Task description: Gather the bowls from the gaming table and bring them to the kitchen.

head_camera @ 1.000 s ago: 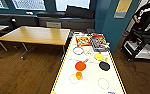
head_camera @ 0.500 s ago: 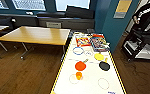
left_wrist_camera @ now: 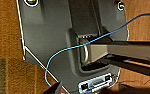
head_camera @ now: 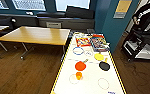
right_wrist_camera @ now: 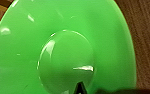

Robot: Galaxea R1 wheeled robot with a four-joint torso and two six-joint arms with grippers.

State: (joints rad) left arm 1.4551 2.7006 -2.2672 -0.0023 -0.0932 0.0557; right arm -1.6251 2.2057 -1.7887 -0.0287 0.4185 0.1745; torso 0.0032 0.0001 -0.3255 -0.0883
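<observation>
Head view gives me the gaming table (head_camera: 91, 86) running from the lower centre of the frame up toward a teal pillar (head_camera: 111, 22), its white top edged in yellow and black. An orange ping-pong paddle (head_camera: 80, 66) sits mid-table, with a small orange cup (head_camera: 78, 75) just below it on a drawn circle, probably a marked spot. A yellow disc (head_camera: 99, 56) and a black disc (head_camera: 104, 66) lie to the right, and game boxes (head_camera: 92, 41) are stacked at the far end. A wood table (head_camera: 36, 35) stands upper left; a person (head_camera: 147, 12) waits upper right beside a dark cart (head_camera: 143, 45).

Right wrist view is mostly a lime green bowl (right_wrist_camera: 63, 52), seen close and from above over wood floor (right_wrist_camera: 143, 37). I judge it is carried there, one bowl collected, but I cannot tell how that claw stands.

Left wrist view shows robot plate, a blue cable (left_wrist_camera: 66, 50) and floor; that claw's state I cannot tell either.
</observation>
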